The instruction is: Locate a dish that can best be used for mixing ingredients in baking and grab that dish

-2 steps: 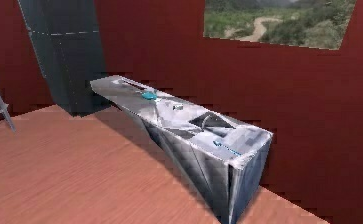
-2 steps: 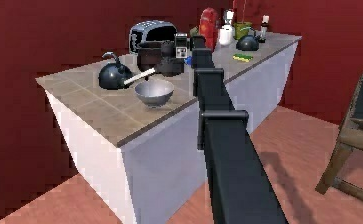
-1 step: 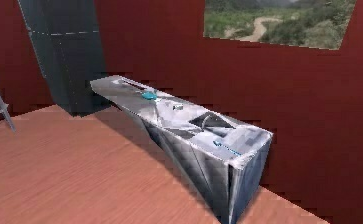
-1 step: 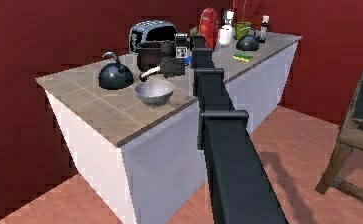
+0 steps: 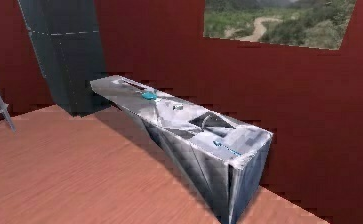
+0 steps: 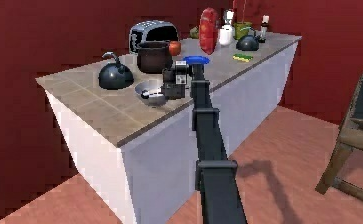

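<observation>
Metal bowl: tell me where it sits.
Arm side view, left of middle: the metal bowl sits on the counter between the dark kettle and the gripper.

Nearer than the black kettle (image 6: 114, 75) the tabletop (image 6: 94, 108) lies bare. Right of the kettle, a dark pot (image 6: 152, 58), toaster (image 6: 149, 36) and blue plate (image 6: 196, 60) crowd behind a grey bowl (image 6: 149, 94).

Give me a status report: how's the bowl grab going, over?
Jaws near bowl; can't tell if holding anything. Bowl on counter. Kettle and pot close by.
</observation>
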Available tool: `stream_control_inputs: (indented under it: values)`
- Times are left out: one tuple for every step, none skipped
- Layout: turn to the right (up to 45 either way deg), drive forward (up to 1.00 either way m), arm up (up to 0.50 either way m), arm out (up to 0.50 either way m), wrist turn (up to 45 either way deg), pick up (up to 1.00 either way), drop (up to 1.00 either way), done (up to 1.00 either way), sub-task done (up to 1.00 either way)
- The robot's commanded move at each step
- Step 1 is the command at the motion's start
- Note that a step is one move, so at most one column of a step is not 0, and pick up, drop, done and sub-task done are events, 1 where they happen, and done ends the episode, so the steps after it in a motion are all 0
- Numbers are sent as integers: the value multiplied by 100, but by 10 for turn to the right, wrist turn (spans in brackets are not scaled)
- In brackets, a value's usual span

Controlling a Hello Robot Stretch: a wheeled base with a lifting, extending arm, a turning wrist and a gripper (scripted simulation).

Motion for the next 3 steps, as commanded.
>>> stream_control_inputs:
  values:
    - [0, 0, 0, 0, 0, 100, 0, 0, 0]
    - [0, 0, 8, 0, 0, 0, 0, 0, 0]
    - [0, 0, 0, 0, 0, 0, 0, 100, 0]
